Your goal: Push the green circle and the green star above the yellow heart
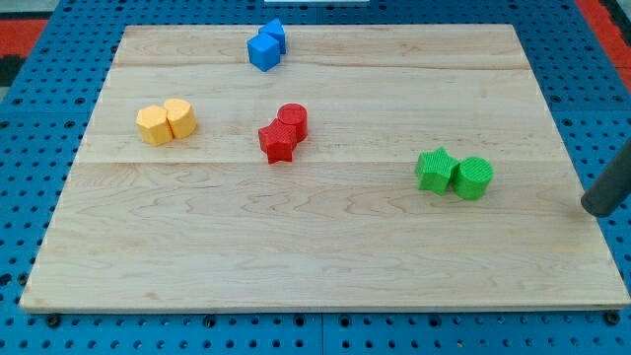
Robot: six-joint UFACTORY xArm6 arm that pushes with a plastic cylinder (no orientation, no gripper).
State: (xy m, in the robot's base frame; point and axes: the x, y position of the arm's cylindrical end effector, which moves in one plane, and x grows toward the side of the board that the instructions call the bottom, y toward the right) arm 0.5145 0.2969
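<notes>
A: What's laid out, biggest first?

B: The wooden table [325,266], then the pairs of blocks on it. Two yellow blocks [166,121] touch at the view's left; which one is the heart I cannot tell. Two red blocks [284,132] sit near the middle, two blue blocks [266,45] at the view's top. The green star [435,170] and green circle [473,177] touch each other at the view's right, star on the left.

A: How far along is the job?

B: By my judgement, barely begun. The green pair lies well apart from the yellow pair and lower in the view. Both greens must cross the table to the upper left, passing the reds.

A: And the arm?

B: Only the dark rod shows, slanting in from the right edge. My tip [595,208] rests near the table's right edge, right of the circle and not touching it. There are no jaws, so nothing is held.
</notes>
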